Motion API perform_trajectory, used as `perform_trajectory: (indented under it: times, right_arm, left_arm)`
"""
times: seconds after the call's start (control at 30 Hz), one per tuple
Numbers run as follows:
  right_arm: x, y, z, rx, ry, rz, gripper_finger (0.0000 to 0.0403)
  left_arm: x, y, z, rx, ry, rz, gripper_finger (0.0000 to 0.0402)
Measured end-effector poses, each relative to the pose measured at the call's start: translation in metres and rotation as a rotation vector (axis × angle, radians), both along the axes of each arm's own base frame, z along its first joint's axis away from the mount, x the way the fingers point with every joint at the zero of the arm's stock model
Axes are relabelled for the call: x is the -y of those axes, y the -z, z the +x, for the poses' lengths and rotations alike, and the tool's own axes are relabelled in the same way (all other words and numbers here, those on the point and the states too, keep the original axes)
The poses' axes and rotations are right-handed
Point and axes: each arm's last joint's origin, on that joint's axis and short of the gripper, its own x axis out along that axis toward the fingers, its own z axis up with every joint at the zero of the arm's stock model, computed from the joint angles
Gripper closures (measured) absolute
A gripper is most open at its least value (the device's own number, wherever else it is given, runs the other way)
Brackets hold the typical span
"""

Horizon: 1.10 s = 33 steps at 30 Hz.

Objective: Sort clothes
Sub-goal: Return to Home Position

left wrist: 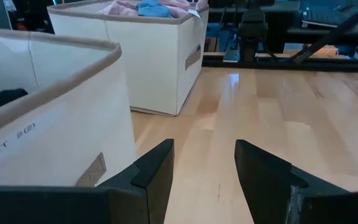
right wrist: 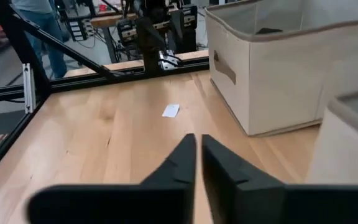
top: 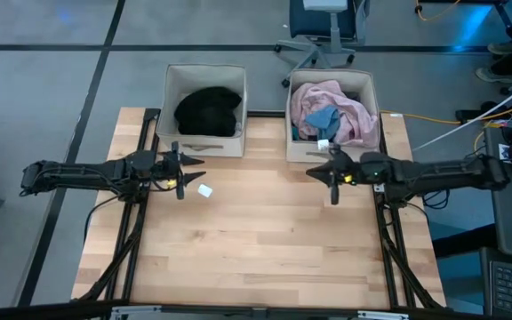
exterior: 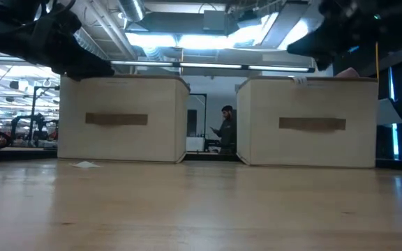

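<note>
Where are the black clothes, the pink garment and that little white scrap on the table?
Heap of black soft clothes [top: 207,110]: high view, middle of heap.
Crumpled pink fabric garment [top: 356,114]: high view, its right-hand folds.
Small flat white scrap [top: 205,190]: high view, its centre.

Left bin [exterior: 117,143] and right bin [exterior: 313,148] side by side at the desk's [top: 265,253] far edge; white scrap [top: 204,189] lying near the left one; office chair [top: 323,25] beyond.
</note>
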Motion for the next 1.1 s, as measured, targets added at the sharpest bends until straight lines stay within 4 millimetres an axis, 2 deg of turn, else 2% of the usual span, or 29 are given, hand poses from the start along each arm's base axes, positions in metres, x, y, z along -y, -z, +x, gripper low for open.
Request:
perform_trajectory:
  times: [0.1,0.23,0.5,0.9,1.1]
  right_arm:
    - [0.0,0.012,-0.011,0.02,-0.001,0.002,0.0397]
    - [-0.001,0.027,-0.021,0.043,-0.024,0.012,0.0386]
    - [-0.001,0.049,-0.045,0.119,-0.023,0.036,0.0396]
    - [-0.001,0.078,-0.072,0.21,-0.015,0.027,0.0391]
    - [-0.002,0.077,-0.081,0.25,-0.018,0.02,0.0391]
  left_arm:
    - [0.0,0.0,0.0,0.009,-0.008,-0.038,0.024]
    - [0.0,0.001,0.0,0.01,-0.015,-0.072,0.024]
    - [0.0,0.0,0.0,0.017,-0.007,-0.058,0.0242]
    - [0.001,-0.002,-0.001,0.031,0.021,-0.058,0.0318]
    - [0.004,-0.007,-0.006,0.075,0.099,-0.031,0.0358]
